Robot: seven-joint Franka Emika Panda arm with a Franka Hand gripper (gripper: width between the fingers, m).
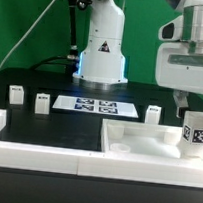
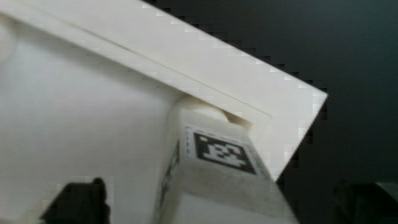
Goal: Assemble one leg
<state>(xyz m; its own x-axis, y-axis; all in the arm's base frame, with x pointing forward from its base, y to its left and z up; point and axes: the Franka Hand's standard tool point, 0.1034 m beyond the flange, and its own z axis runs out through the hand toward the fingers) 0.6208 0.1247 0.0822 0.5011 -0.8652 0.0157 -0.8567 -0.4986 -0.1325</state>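
Leg stands at a corner of the white tray-like piece, lower right of the exterior view.
Upright with its tag facing out, the leg sits under the gripper. Both fingers show apart from it, so the leg is not held. Seating the leg looks to be the step in hand, and next would come a firm hold and a twist. Three spare legs flank the marker board.
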